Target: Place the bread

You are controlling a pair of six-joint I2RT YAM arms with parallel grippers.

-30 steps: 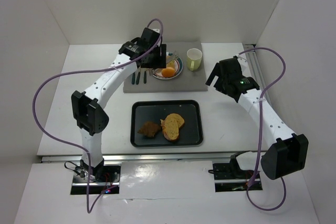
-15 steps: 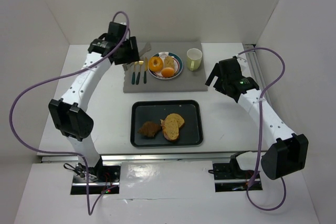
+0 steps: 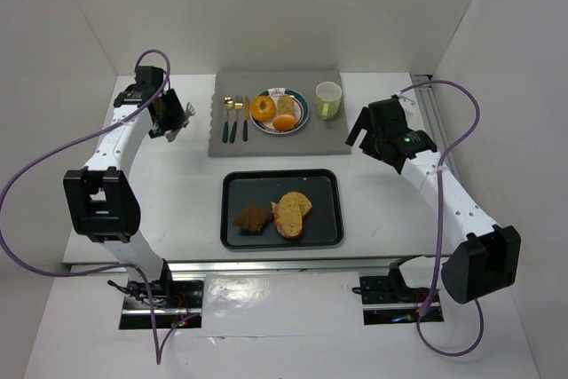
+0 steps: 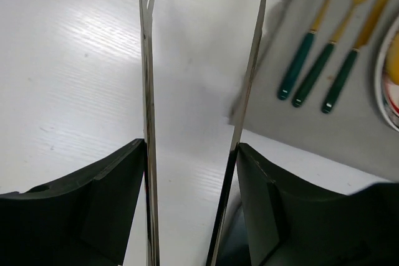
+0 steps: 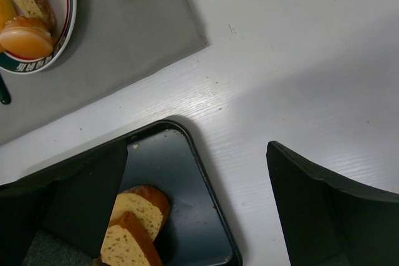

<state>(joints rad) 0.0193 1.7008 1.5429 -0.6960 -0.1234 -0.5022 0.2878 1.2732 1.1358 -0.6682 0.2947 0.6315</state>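
One mat [image 3: 328, 135] is carrying one plate [image 3: 303, 122], one cup [image 3: 328, 99] and three pieces of cutlery [image 3: 234, 122]. One slice of bread [image 3: 286, 104] is lying on the plate beside two orange pieces [image 3: 263, 108]. One tray [image 3: 324, 179] is holding two overlapping slices [image 3: 293, 210] and one darker piece [image 3: 254, 217].

The left gripper [image 3: 180, 124] is hanging over bare table, with the mat, plate and bread well off to the right of its tips. A second ago it was over the plate, and half a second ago at the mat's left edge by the cutlery. The bread is sitting on the plate as it was half a second ago. The two thin metal arms of the tongs in the left gripper are standing apart with nothing between them.

The right gripper [image 3: 361, 130] is sitting where it was, its black fingers [image 5: 312, 204] spread wide and gripping nothing. The tray corner is lying between them, and the plate is ahead of the left finger.

In the left wrist view the cutlery, ahead and right of the tongs' right arm, is being cut off at the frame's top, and only a sliver of plate rim is showing. In the right wrist view the plate and cup are being cropped, and the left finger is covering part of the tray. What the orange pieces are is hard to tell.
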